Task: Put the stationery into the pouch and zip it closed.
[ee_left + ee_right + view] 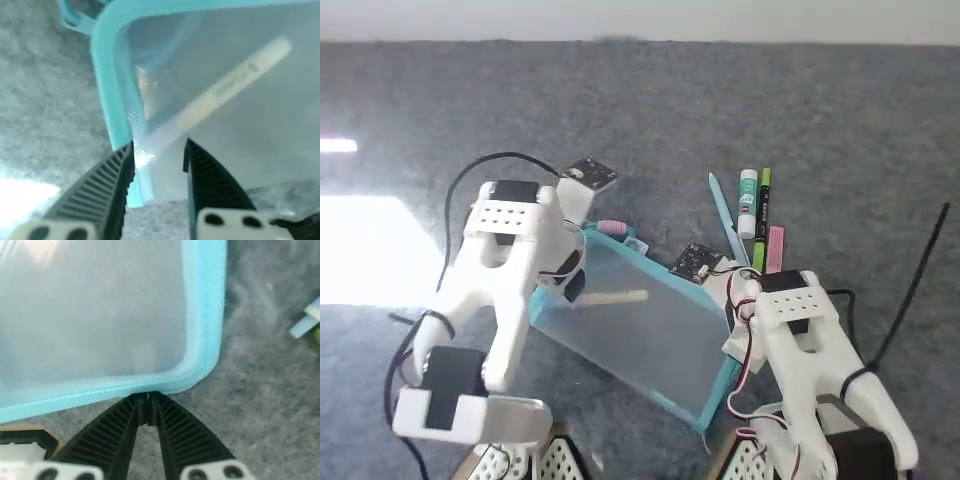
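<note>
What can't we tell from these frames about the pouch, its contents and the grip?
- Whether the pouch is zipped: high view, the left arm covers one end.
- Pink item by the pouch's corner: high view, partly behind that arm, too small to identify.
- Right gripper: right wrist view, jaws meet at the pouch's edge; whether they pinch it is unclear.
- Pen inside: left wrist view, blurred through the wall; its type is unclear.

The counter (800, 110) has a grey, speckled, felt-like surface that runs across the whole high view. A bright patch of glare (370, 250) lies on it at the left edge, with a smaller bright streak (338, 146) farther back. Along the far edge, a pale strip of wall (640, 20) meets the counter. The same grainy grey surface shows in both wrist views.
</note>
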You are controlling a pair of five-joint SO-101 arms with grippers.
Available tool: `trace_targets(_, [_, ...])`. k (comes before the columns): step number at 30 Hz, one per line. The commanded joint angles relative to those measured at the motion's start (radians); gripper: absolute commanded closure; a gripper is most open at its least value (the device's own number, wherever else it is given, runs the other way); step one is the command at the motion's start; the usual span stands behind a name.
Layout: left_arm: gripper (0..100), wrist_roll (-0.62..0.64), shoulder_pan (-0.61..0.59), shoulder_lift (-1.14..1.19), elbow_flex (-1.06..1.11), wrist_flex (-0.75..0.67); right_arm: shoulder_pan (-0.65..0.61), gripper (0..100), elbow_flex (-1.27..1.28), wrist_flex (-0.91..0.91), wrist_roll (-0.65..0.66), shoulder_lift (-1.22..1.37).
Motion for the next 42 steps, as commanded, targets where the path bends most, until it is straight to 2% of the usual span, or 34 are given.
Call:
trace_targets(1, [84, -0.012, -0.046, -0.018, -0.099, 0.008, 0.013, 99.1, -0.017, -0.027, -0.020, 0.001])
trace_targets(9, [84, -0.021, -0.336, -0.006, -0.280, 0.005, 0.031, 99.0, -0.192, -0.007, -0.040, 0.013])
trace_targets(13, [84, -0.080, -0.374, 0.032, -0.243, -0.008, 0.030, 99.0, -0.226, -0.012, -0.080, 0.013])
trace_targets(19, [84, -0.095, -0.419, 0.155, -0.208, -0.084, -0.004, 99.0, -0.305, -0.004, -0.210, 0.013])
trace_targets(21, [84, -0.140, -0.414, 0.203, -0.199, -0.081, -0.002, 99.0, -0.328, 0.038, -0.241, 0.008])
trace_targets(24, [84, -0.192, -0.414, 0.242, -0.177, -0.078, -0.005, 99.1, -0.308, 0.116, -0.196, 0.013])
trace_targets(29, [84, -0.279, -0.377, 0.215, -0.107, -0.046, 0.038, 99.0, -0.201, 0.079, -0.189, 0.013])
trace_targets(35, [84, -0.290, -0.259, 0.018, -0.012, -0.020, 0.062, 99.0, -0.078, -0.038, -0.184, 0.053])
trace_targets(42, [84, -0.242, -0.020, -0.262, 0.160, -0.020, 0.061, 99.1, -0.133, -0.061, -0.183, 0.222])
